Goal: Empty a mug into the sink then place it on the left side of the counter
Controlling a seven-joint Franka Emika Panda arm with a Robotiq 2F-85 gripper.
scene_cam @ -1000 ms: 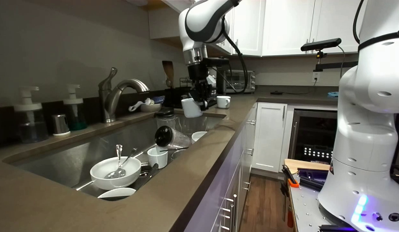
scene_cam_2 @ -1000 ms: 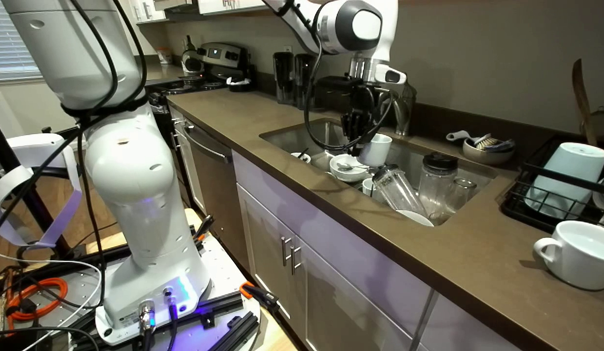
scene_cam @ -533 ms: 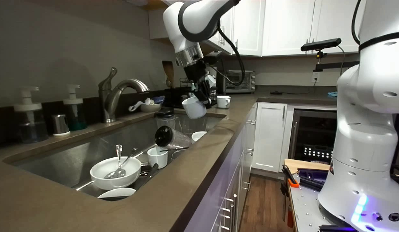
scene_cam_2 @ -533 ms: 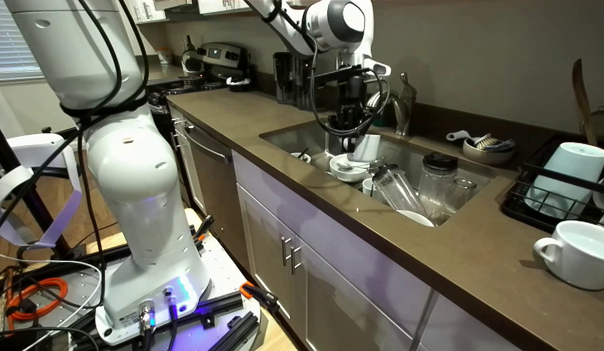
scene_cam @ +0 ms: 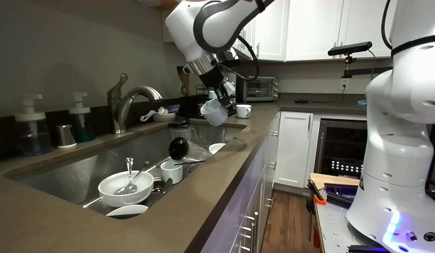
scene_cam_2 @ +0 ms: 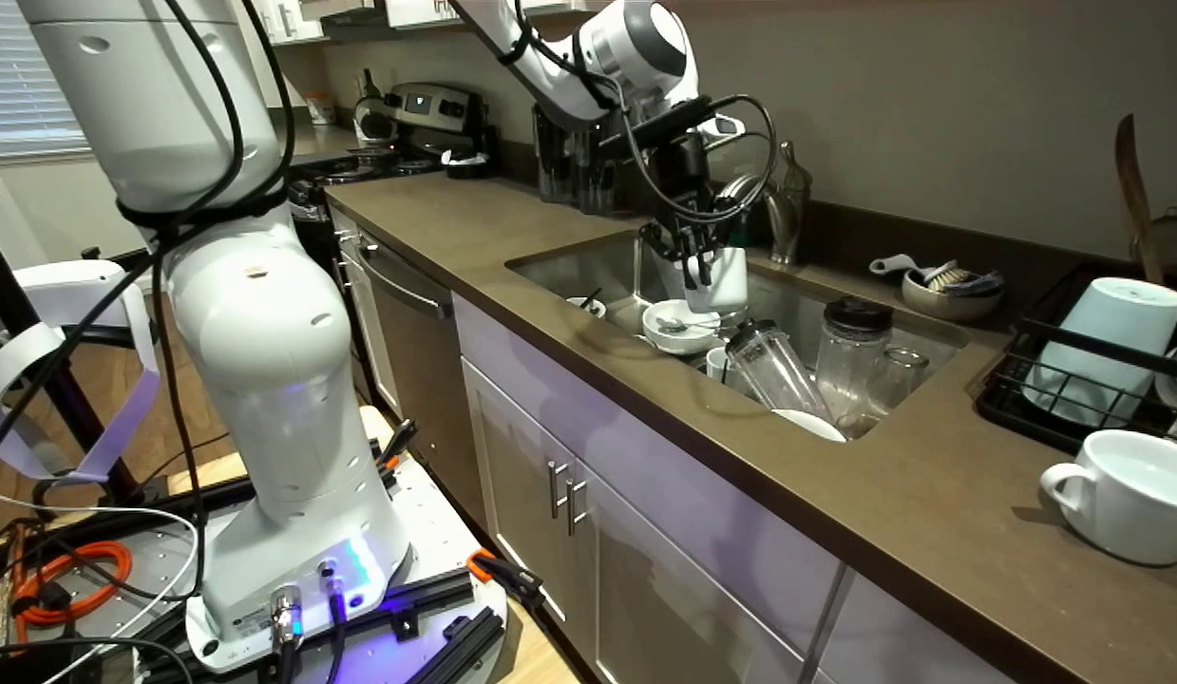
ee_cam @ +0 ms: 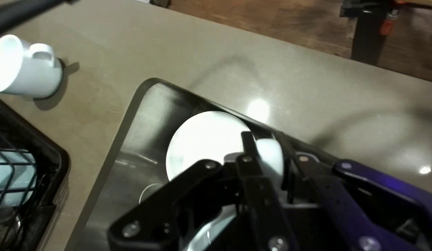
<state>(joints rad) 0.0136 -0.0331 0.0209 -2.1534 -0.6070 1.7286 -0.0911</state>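
Note:
The white mug (scene_cam: pixel 215 114) is held over the sink (scene_cam: pixel 59 186), its opening tilted toward the upper left in this exterior view. It also shows in an exterior view (scene_cam_2: pixel 727 283) above the sink (scene_cam_2: pixel 597 258). My gripper (scene_cam: pixel 225 101) is shut on its handle. In the wrist view, the fingers (ee_cam: pixel 266 146) close around the white handle, and part of the mug rim (ee_cam: pixel 210 232) shows below them. What the mug contains cannot be seen. The grey-brown counter (scene_cam: pixel 206 203) borders the sink and also shows in the wrist view (ee_cam: pixel 306 94).
A second white mug (scene_cam_2: pixel 1134 494) stands on the counter beside the black dish rack (scene_cam_2: pixel 1001 380). The faucet (scene_cam: pixel 140 92) rises behind the sink. In the sink lie a tipped jar (scene_cam_2: pixel 783 372), an upright jar (scene_cam_2: pixel 849 366), a bowl with spoons (scene_cam: pixel 125 189) and other dishes.
The wrist has swung and tilted. The held mug stays over the sink but has turned, so its opening shows more. The sink dishes and the other mug have not moved.

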